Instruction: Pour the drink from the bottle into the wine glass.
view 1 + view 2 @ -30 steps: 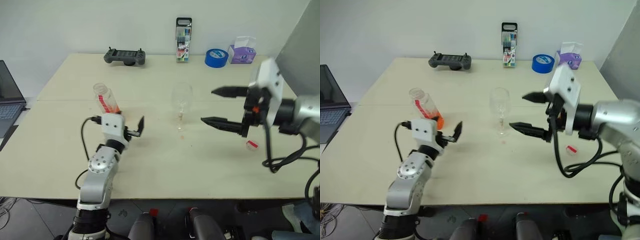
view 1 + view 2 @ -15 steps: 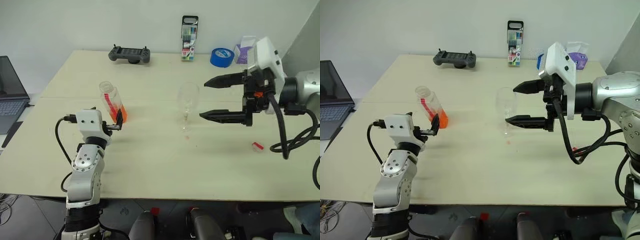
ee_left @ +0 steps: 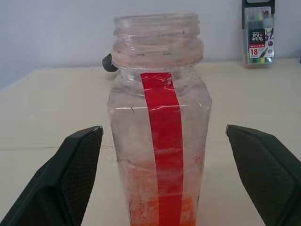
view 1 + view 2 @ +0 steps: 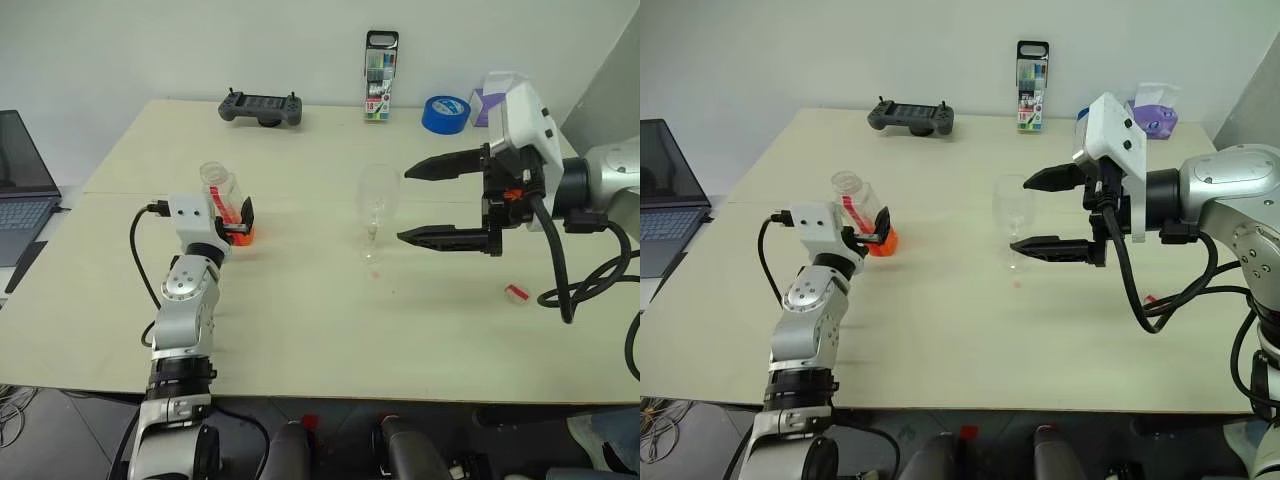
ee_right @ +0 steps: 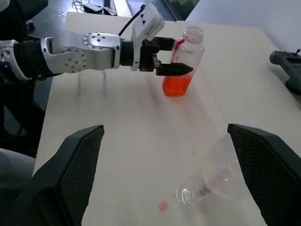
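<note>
The bottle (image 4: 221,196) stands uncapped on the table at the left, clear with a red label strip. A little of the orange drink (image 4: 243,236) fills its bottom. My left gripper (image 4: 240,218) is open, and its black fingers (image 3: 77,165) flank the bottle's lower half with gaps on both sides. The empty wine glass (image 4: 377,203) stands upright mid-table. My right gripper (image 4: 405,205) hovers open just right of the glass, pointing left, one finger above the other. From the right wrist, the glass (image 5: 211,188) lies ahead of the fingers.
A small white-and-red cap (image 4: 516,292) lies on the table at the right. Along the far edge stand a game controller (image 4: 260,107), a marker pack (image 4: 381,63), a blue tape roll (image 4: 444,114) and a tissue pack (image 4: 490,100). A laptop (image 4: 20,190) sits at the left.
My left gripper has moved forward to the bottle, so its open fingers now stand on either side of it. The right gripper has stayed by the glass. The camera view shifted.
</note>
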